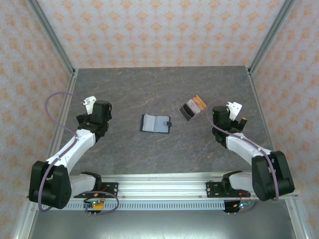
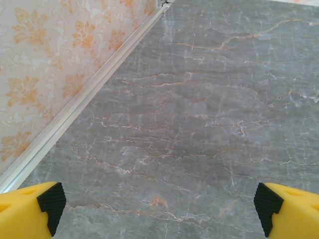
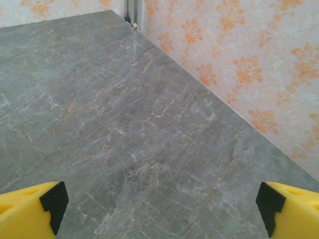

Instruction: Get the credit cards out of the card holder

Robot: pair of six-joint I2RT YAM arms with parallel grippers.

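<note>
I see the card holder (image 1: 155,123) open, long axis left-right (tab rightward), on the grey marbled bench (image 1: 149,89); left claw (image 2: 159,211) and right claw (image 3: 159,211) both spread.

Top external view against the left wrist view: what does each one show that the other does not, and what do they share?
Top: the open blue wallet and the stack of cards lying apart from it. Left wrist: the left gripper close up, yellow fingers wide apart, holding nothing. Shared: the grey table and the patterned wall.
</note>
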